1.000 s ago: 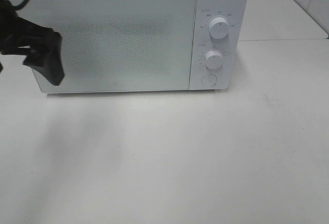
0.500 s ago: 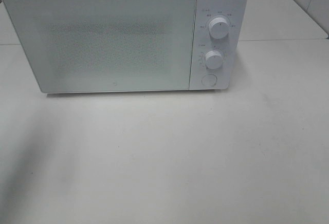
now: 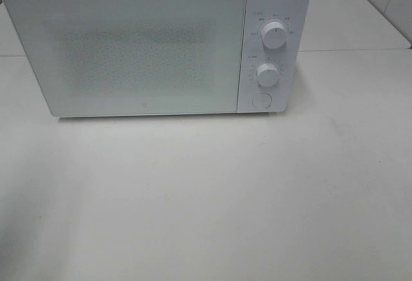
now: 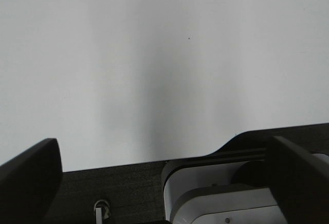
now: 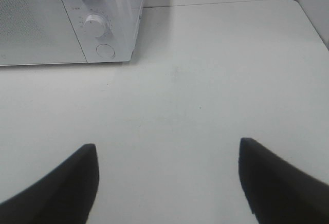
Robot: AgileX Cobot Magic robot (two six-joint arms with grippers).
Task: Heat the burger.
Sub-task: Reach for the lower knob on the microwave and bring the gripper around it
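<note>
The burger is out of view in every frame. A white microwave (image 3: 154, 42) stands at the back of the table with its door (image 3: 135, 52) shut; the frosted panel shows nothing inside. Neither arm appears in the exterior high view. In the left wrist view my left gripper (image 4: 164, 149) is open, its dark fingers (image 4: 31, 175) spread wide over bare white table. My right gripper (image 5: 168, 149) is also open with nothing between its fingers, hovering over the table in front of and to the right of the microwave (image 5: 77, 23).
The microwave's right panel carries an upper knob (image 3: 273, 36), a lower knob (image 3: 267, 73) and a round button (image 3: 261, 100). White table (image 3: 212, 191) stretches in front. A black surface with a white rounded part (image 4: 221, 193) lies under the left gripper.
One second ago the left arm's dark gripper stood at the microwave door's left edge in the exterior high view; it has since withdrawn out of that view. The door stays shut.
</note>
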